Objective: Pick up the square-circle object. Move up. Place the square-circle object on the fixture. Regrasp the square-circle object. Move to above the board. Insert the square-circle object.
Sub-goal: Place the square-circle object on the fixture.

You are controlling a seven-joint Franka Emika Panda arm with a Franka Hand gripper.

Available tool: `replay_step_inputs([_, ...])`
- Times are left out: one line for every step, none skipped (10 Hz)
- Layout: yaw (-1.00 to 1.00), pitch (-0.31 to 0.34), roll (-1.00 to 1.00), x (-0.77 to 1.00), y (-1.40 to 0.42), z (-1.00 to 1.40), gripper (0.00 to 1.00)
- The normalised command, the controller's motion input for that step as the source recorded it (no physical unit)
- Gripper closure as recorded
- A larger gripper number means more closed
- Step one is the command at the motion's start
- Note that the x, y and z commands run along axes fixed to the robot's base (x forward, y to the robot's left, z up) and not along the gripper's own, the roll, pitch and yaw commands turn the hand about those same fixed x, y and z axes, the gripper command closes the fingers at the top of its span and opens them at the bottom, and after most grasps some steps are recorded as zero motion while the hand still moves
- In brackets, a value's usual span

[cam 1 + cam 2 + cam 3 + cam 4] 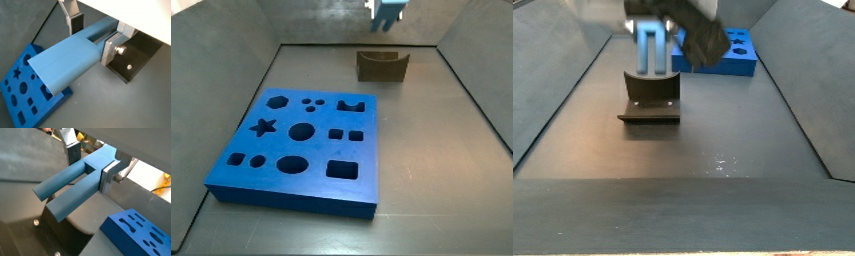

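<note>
The square-circle object (67,62) is a pale blue piece, forked into two long prongs in a wrist view (67,178). My gripper (91,45) (89,175) is shut on its thicker end, one silver finger on each side. In a side view the gripper (389,10) hangs at the far end, above the dark fixture (381,65). In a side view the object (651,50) hangs upright right over the fixture (651,100); I cannot tell whether they touch. The blue board (291,198) with its cut-outs lies toward one side of the floor.
Grey walls slope up around the floor on all sides. The board (57,105) (117,228) lies off to one side of the gripper, and the fixture's dark plate (137,57) (63,235) sits beneath it. Beyond the fixture stands the board (727,68).
</note>
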Motion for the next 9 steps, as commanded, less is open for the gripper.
replay_step_inputs([-0.18,0.219,-0.68,0.15,0.14,-1.00,1.00])
replay_step_inputs([-0.23,0.150,-0.45,0.16,0.14,-1.00,1.00])
replay_step_inputs([-0.24,0.103,-0.29,0.17,0.14,-1.00,1.00])
replay_step_inputs([-0.24,0.071,-0.23,0.18,0.13,-1.00,1.00])
replay_step_inputs([-0.22,0.017,-0.16,0.16,0.12,-0.85,1.00])
replay_step_inputs([-0.20,-0.007,-0.14,0.13,0.10,-0.64,1.00])
replay_step_inputs([-0.16,-0.032,-0.12,0.11,0.07,-0.38,1.00])
replay_step_inputs([-0.13,-0.045,-0.10,0.08,0.06,-0.24,1.00])
replay_step_inputs([-0.10,-0.063,-0.08,0.06,0.08,-0.20,1.00])
